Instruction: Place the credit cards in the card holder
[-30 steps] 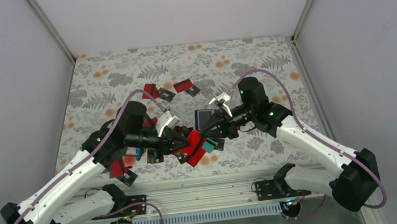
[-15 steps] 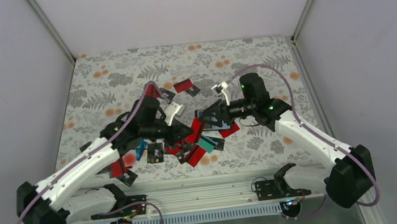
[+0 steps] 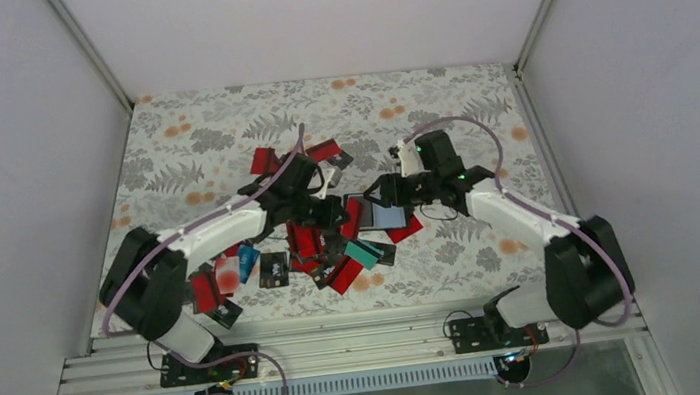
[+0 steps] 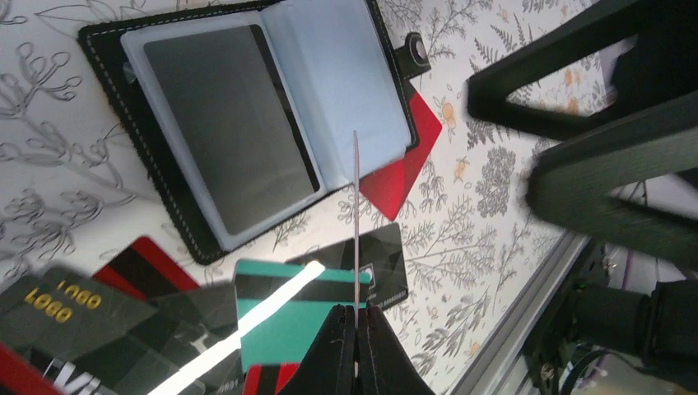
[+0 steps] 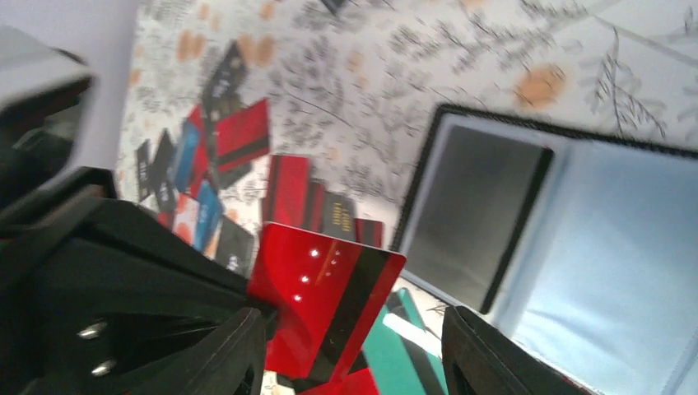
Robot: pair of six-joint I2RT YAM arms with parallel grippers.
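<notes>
cards (image 3: 278, 262) lie strewn in a loose heap toward the near left of the table (image 3: 187, 137), mostly red, some black, one teal card (image 4: 276, 333) among them. the holder (image 4: 222, 132) sits opened flat near the table's middle, just right of the heap. its clear sleeves face up, which looks deliberate: a card can be fed in from above.

the left gripper (image 4: 355, 325) is pinched tight on a red card (image 5: 329, 288). it holds the card on edge by its lower end, so the free end points at the sleeves. from its own wrist camera the card shows only as a thin line over the holder's right leaf. as far as i can see, it is not yet in a sleeve.

the right gripper (image 5: 358, 362) hangs by the holder's far edge, jaws spread, gripping nothing i can make out. my guess is it waits there to pin the holder while the other arm feeds the card. another red card (image 4: 403, 164) lies partly under the holder's corner.
</notes>
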